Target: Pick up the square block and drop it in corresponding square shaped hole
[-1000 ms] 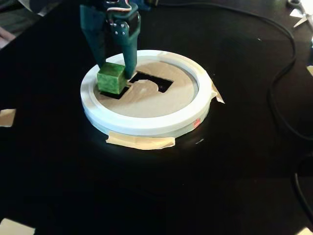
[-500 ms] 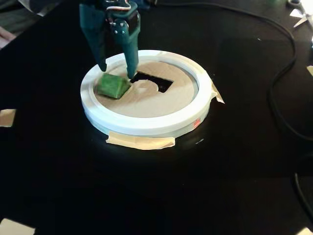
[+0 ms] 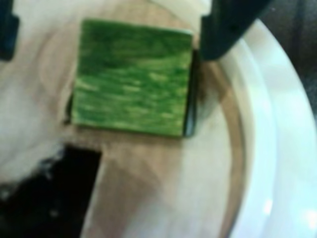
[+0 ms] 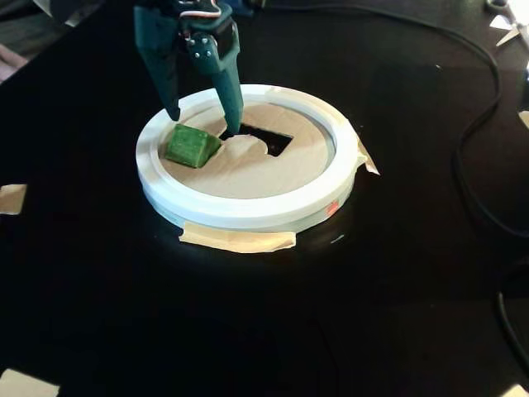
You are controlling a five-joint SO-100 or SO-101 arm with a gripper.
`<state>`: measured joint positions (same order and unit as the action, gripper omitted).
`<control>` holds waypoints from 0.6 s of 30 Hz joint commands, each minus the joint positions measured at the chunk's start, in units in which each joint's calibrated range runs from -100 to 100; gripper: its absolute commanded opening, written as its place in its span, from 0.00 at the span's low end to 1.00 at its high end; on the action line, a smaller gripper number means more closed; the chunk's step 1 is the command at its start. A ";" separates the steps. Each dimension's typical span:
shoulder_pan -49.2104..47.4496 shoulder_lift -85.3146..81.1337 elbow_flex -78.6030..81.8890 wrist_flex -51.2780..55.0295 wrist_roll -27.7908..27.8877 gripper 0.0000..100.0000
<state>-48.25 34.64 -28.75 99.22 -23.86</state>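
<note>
The green square block (image 3: 131, 77) lies on the round wooden shape board (image 3: 163, 183), with thin dark gaps along its right and left edges, as if seated partly in a square hole. In the fixed view the block (image 4: 192, 145) looks tilted at the board's left side. My gripper (image 3: 111, 54) is open just above it, one dark finger on each side, neither touching the block. In the fixed view the gripper (image 4: 203, 121) hangs over the block with its tips spread.
A white ring (image 4: 248, 207) rims the wooden board (image 4: 248, 174) and is taped to the black table. Another dark cut-out (image 4: 266, 139) lies below and left of the block in the wrist view (image 3: 49, 198). Cables (image 4: 479, 124) run along the right.
</note>
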 commanded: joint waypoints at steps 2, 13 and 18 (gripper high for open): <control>3.93 -10.95 -0.22 0.78 0.44 0.62; 3.56 -10.14 1.51 0.78 0.39 0.62; 3.93 -10.23 5.07 0.78 0.39 0.62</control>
<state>-45.35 29.92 -24.45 99.52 -23.86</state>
